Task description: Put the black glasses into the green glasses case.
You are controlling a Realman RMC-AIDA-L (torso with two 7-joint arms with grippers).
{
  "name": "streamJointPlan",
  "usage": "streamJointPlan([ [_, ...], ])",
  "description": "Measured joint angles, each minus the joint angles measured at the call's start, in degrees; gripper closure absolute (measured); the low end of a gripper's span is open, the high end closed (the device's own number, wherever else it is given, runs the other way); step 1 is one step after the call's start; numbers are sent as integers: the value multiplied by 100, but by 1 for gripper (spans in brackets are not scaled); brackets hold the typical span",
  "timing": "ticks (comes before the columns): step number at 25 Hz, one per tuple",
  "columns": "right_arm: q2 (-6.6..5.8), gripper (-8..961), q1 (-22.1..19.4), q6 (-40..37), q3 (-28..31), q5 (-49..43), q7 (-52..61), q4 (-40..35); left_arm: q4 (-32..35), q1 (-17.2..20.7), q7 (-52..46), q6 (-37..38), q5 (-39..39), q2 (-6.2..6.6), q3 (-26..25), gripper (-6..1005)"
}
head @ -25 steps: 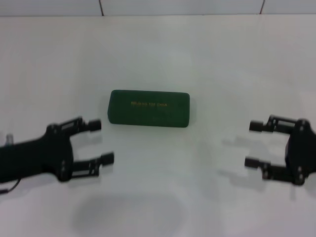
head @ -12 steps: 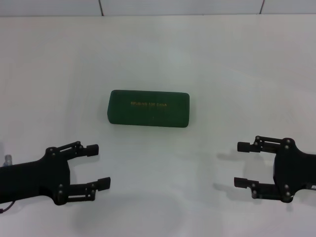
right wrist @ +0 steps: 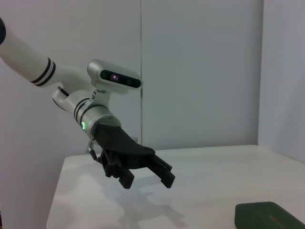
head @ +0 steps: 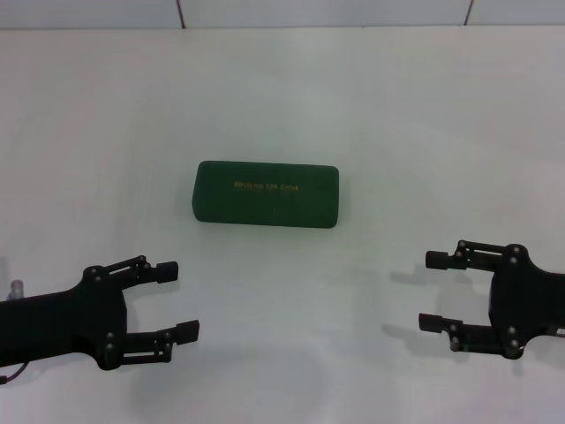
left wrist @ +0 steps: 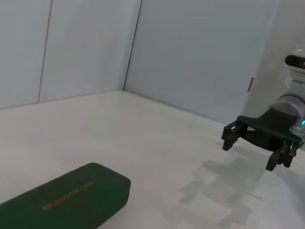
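The green glasses case lies shut on the white table, its gold-lettered lid up, in the middle of the head view. It also shows in the left wrist view and at the edge of the right wrist view. The black glasses are not in view. My left gripper is open and empty at the near left, well short of the case. My right gripper is open and empty at the near right, also apart from the case.
The white table runs back to a pale wall. The right wrist view shows my left gripper above the table; the left wrist view shows my right gripper likewise.
Over the past second both grippers drew back toward the table's near edge, away from the case, and have settled. The case has not moved.
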Motion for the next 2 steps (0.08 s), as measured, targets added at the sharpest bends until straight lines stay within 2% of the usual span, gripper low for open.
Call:
streamJointPlan([
  [2, 1, 269, 0, 0, 0, 2, 0, 0, 3, 0, 0, 1, 2, 0, -1, 125],
])
